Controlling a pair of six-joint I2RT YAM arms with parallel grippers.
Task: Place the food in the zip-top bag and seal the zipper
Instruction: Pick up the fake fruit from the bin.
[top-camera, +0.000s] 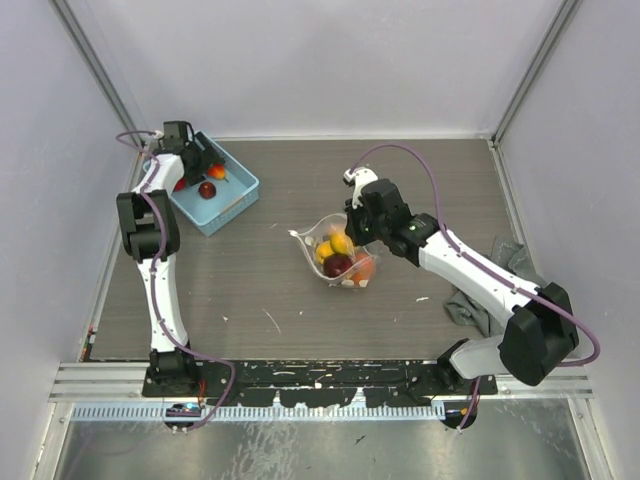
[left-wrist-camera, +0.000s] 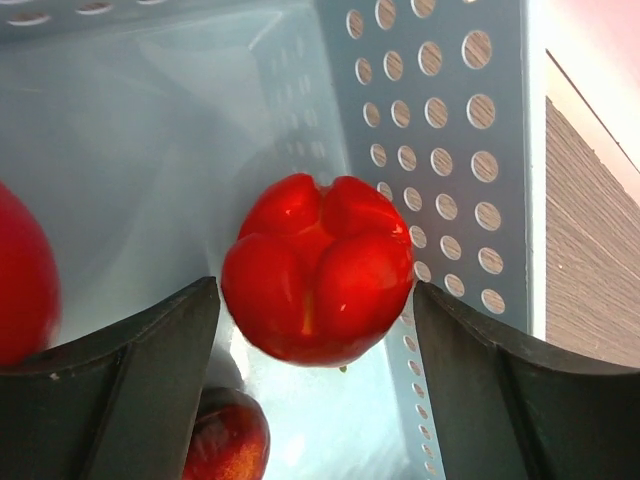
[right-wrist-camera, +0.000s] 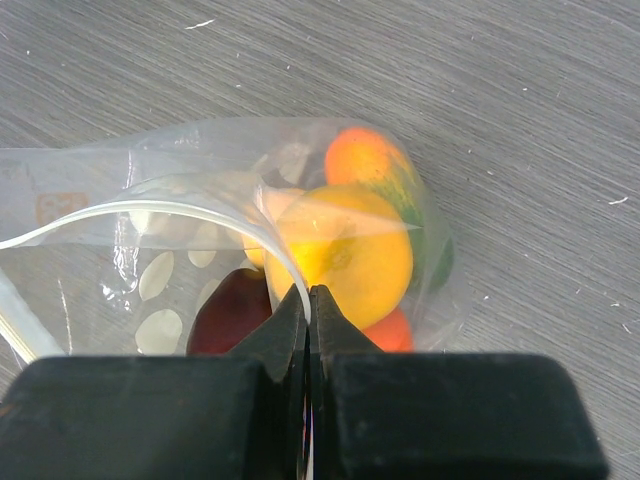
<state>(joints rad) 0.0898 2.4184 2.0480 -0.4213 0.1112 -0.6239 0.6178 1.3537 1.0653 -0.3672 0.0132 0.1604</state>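
The clear zip-top bag (top-camera: 335, 255) lies mid-table with several food pieces inside: a yellow fruit (right-wrist-camera: 350, 250), an orange one (right-wrist-camera: 360, 155), a dark red one (right-wrist-camera: 230, 315) and a green one (right-wrist-camera: 430, 250). My right gripper (right-wrist-camera: 309, 292) is shut on the bag's mouth edge, pinching the zipper (right-wrist-camera: 180, 207) strip and holding the mouth up. My left gripper (left-wrist-camera: 315, 288) is down inside the blue basket (top-camera: 235, 200). Its fingers stand open on either side of a lobed red fruit (left-wrist-camera: 318, 270), very close to its flanks.
Two more red fruits (left-wrist-camera: 25, 275) (left-wrist-camera: 228, 440) lie in the basket beside the left fingers. The perforated basket wall (left-wrist-camera: 450, 150) rises just right of them. A grey cloth (top-camera: 480, 300) lies at the table's right edge, under the right arm.
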